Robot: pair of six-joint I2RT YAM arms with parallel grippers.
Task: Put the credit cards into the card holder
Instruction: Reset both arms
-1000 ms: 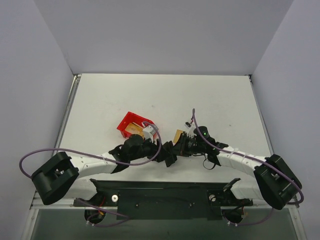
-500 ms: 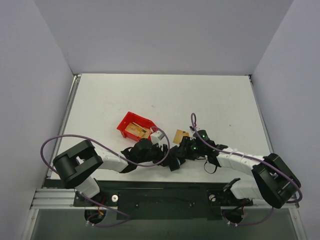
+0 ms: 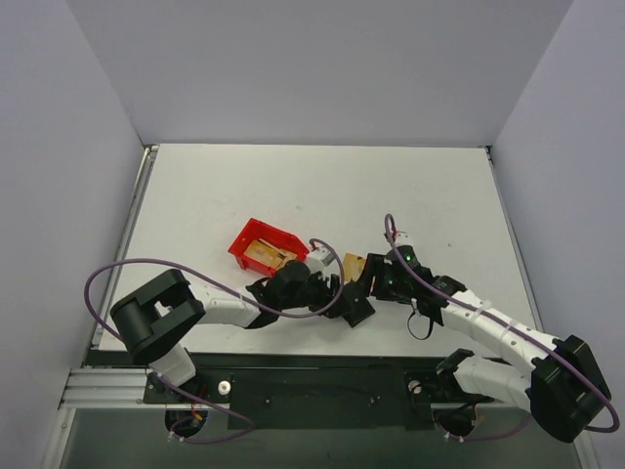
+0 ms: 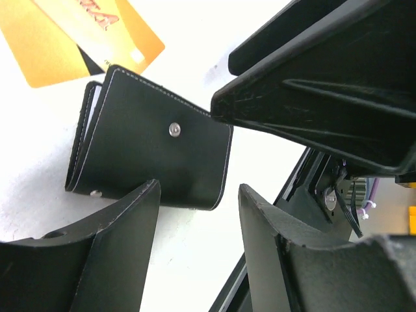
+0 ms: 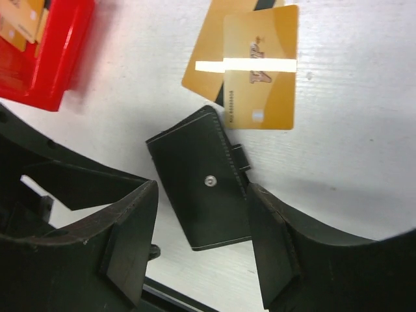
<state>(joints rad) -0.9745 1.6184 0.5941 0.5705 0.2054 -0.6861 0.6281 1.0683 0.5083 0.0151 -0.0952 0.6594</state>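
Wallet [image 5: 198, 179] flat below right gripper's [image 5: 203, 192] open jaws, seemingly untouched; left gripper [image 4: 198, 188] open, just short; cards [image 5: 260, 65] beyond.

There is one black wallet [image 5: 195, 162]. There is one red bin [image 5: 55, 62].

Two gold cards [image 5: 260, 65] lie on the tabletop [image 5: 364, 149], one partly on top of the other. More gold cards in the bin [image 5: 19, 19] show too. I can count at least two there, but the rest are hidden, so I cannot tell how many in all.

There are two robot arms. Each arm has one hand, so that makes two: the left hand [image 4: 198, 195] and the right hand [image 5: 203, 190]. Each hand has two fingers, so four fingers in all.

There are two purple cables [image 3: 107, 278], one on each arm.
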